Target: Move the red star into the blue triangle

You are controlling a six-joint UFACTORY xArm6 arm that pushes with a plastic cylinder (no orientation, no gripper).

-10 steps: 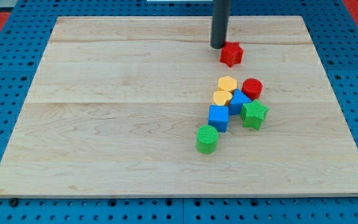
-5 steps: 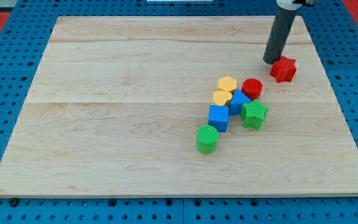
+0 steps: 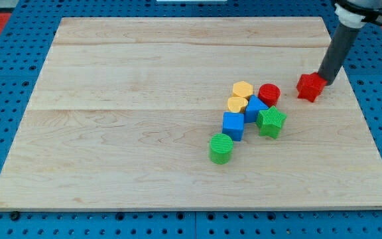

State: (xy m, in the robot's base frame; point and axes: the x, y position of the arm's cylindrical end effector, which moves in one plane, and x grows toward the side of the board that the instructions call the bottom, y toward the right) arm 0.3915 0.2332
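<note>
The red star (image 3: 310,87) lies at the board's right side, right of the block cluster. My tip (image 3: 325,81) stands just right of and slightly above the star, touching or nearly touching it. The blue triangle (image 3: 255,106) sits in the middle of the cluster, wedged between the red cylinder (image 3: 268,93) above it, the green star (image 3: 271,122) at its lower right and the yellow blocks at its left. The red star is about a block's width right of the red cylinder, apart from the cluster.
The cluster also holds a yellow hexagon (image 3: 243,89), another yellow block (image 3: 237,104), a blue cube (image 3: 233,125) and a green cylinder (image 3: 221,148). The wooden board (image 3: 111,133) lies on a blue perforated table; its right edge is near the tip.
The red star has slid right and down from the top middle of the board. My tip has gone from the star's left side to its right side.
</note>
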